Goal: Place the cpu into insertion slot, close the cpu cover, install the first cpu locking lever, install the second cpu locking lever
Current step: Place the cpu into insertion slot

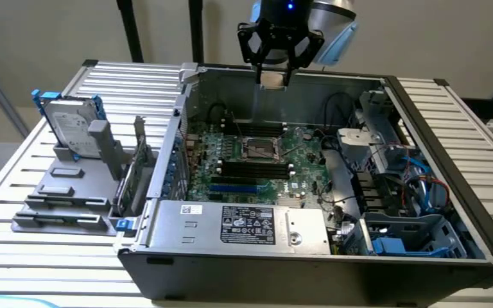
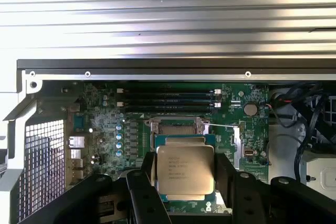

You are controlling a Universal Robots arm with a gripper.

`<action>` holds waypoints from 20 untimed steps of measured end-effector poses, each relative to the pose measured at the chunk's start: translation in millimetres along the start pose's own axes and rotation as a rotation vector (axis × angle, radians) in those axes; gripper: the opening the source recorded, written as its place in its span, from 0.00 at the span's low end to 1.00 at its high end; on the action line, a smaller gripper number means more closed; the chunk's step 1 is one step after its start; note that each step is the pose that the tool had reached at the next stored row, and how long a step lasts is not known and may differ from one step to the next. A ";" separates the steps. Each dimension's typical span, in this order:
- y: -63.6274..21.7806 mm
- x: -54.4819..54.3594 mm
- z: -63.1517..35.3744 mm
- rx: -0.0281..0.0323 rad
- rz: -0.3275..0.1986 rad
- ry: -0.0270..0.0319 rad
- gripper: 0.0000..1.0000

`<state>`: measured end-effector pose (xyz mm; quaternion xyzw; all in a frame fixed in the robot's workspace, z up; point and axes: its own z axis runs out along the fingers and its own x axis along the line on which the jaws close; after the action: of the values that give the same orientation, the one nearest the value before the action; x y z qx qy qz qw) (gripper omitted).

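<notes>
My gripper (image 1: 273, 76) hangs above the circuit board in the open computer case, shut on the cpu (image 1: 272, 80), a small silvery-beige square chip. In the wrist view the cpu (image 2: 185, 170) sits flat between the two black fingers (image 2: 143, 190), printed face towards the camera. Far below, the insertion slot (image 1: 262, 149) lies in the green circuit board (image 1: 302, 144), square with a dark frame. From the wrist, the slot (image 2: 181, 140) is partly hidden behind the chip. A grey metal frame (image 2: 176, 125), apparently the cpu cover, stands just beyond it.
Black memory sticks (image 1: 255, 170) lie beside the slot. A silver power supply (image 1: 238, 224) fills the case's front. Cables and drive bays (image 1: 418, 186) crowd the exterior view's right. A hard drive (image 1: 71, 128) and grey holders stand on the slatted table (image 1: 24, 167) at its left.
</notes>
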<state>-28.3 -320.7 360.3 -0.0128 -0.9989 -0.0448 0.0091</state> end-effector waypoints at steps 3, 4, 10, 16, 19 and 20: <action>0.0 0.0 0.0 0.0000 0.000 0.0000 0.55; 0.0 0.0 0.0 0.0000 0.003 -0.0003 0.55; -0.1 0.0 0.7 -0.0016 0.100 -0.0088 0.55; -0.2 -0.1 2.0 -0.0038 0.208 -0.0183 0.55; -0.2 -0.1 2.6 -0.0048 0.259 -0.0212 0.55; -0.3 -0.1 2.8 -0.0050 0.278 -0.0223 0.55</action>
<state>-28.3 -320.7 357.5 -0.1517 -0.9874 -0.0455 0.0041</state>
